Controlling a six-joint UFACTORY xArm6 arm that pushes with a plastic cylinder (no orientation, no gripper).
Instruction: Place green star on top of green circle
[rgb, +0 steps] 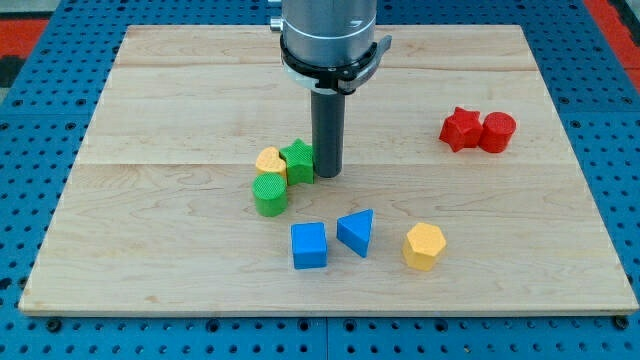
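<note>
Two green blocks matter here — the green star (298, 160) lies just above-right of the green circle (270, 193), touching a yellow heart (269, 160). No jaws are fitted; my tip (328, 174) is pressed against the star's right — a gentle nudge is advised.

My tip (327, 174) touches the green star (298, 161), just above the green circle (270, 194).

We see the small green star-shaped block (298, 160) lying flat near the worktop's middle. The ribbed green circular block (270, 194) stands just below it toward the view's left, the two nearly touching.
</note>
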